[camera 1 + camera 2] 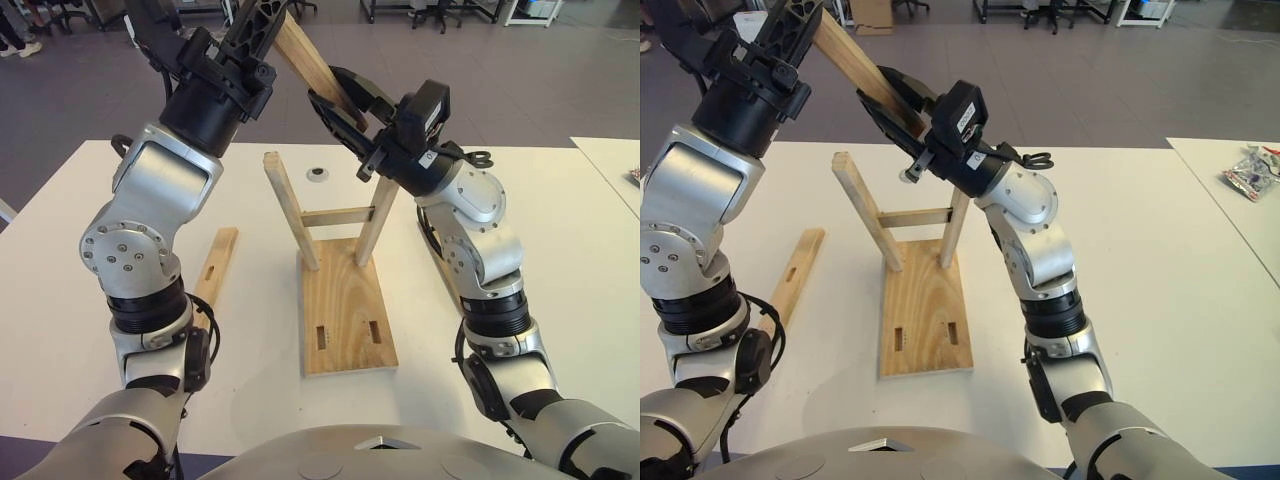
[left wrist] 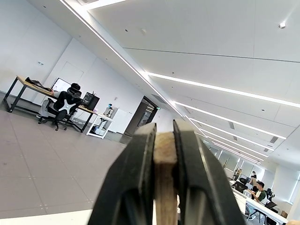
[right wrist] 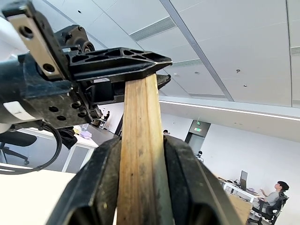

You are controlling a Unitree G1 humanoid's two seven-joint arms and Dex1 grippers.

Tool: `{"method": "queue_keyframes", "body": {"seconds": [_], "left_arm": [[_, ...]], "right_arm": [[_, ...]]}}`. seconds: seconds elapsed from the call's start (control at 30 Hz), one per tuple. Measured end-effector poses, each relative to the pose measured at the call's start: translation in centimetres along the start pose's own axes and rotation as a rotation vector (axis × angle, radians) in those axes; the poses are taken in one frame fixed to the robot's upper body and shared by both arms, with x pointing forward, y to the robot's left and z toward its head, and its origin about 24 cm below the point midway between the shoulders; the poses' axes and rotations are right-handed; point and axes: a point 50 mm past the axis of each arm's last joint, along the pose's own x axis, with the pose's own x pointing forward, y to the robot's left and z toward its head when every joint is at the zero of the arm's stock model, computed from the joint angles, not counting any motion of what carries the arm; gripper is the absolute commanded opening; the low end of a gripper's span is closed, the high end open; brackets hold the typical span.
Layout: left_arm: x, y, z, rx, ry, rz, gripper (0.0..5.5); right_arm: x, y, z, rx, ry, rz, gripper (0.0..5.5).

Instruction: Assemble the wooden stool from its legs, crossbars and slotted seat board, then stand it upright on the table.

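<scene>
Seat board (image 1: 345, 300) flat on table (image 1: 560, 250), 2 legs (image 1: 290, 210) + crossbar (image 1: 338, 216) fitted at far end; near slots (image 1: 321, 337) unfilled. 2nd crossbar (image 1: 305, 55) held aloft, clamped by left gripper (image 2: 163, 140) and right gripper (image 3: 140, 140). 3rd leg (image 1: 216, 265) lying loose at left; stool not yet stood upright.

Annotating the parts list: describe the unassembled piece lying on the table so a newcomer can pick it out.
On the table, find the seat board lying flat. The loose leg lies flat to the robot's left of it, apart. Unlike the two standing legs joined by a crossbar and the stick clamped aloft in both jaws, it lies untouched, slot up.
</scene>
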Motion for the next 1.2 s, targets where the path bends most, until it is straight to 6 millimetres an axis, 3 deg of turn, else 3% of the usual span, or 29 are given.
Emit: {"method": "queue_keyframes", "body": {"seconds": [0.4, 0.6, 0.67, 0.87, 0.97, 1.0, 1.07, 1.13, 1.2], "left_arm": [[-0.1, 0.1, -0.2, -0.013, 0.004, 0.016, 0.41], [-0.1, 0.5, -0.6, -0.031, 0.026, 0.041, 0.41], [-0.2, 1.3, -0.2, -0.022, 0.029, 0.077, 0.41], [-2.5, 2.8, 7.7, 0.227, -0.131, 0.211, 0.41], [-6.0, 3.6, 12.2, 0.448, -0.177, 0.361, 0.41], [-6.9, 4.1, 12.4, 0.484, -0.16, 0.409, 0.41], [-8.8, 5.6, 10.9, 0.556, -0.063, 0.509, 0.41], [-11.3, 7.8, 7.6, 0.577, 0.091, 0.616, 0.41], [-12.8, 8.7, 5.8, 0.6, 0.152, 0.659, 0.41]], "right_arm": [[0.1, 0.0, -0.2, -0.046, -0.003, -0.01, 1.32], [0.2, -0.2, -0.3, 0.015, -0.022, -0.051, 2.62], [0.3, -0.3, 0.1, 0.008, -0.039, -0.068, 2.65], [0.3, -0.7, 0.2, -0.017, -0.038, -0.129, 2.65], [0.0, -1.9, 0.8, -0.04, -0.054, -0.212, 2.65], [-0.3, -2.3, 1.0, -0.052, -0.052, -0.236, 2.65], [-0.4, -2.7, 1.2, -0.062, -0.055, -0.267, 2.65], [-0.7, -3.3, 1.5, -0.081, -0.058, -0.304, 2.65], [-0.9, -3.8, 1.7, -0.093, -0.054, -0.326, 2.65]]}}
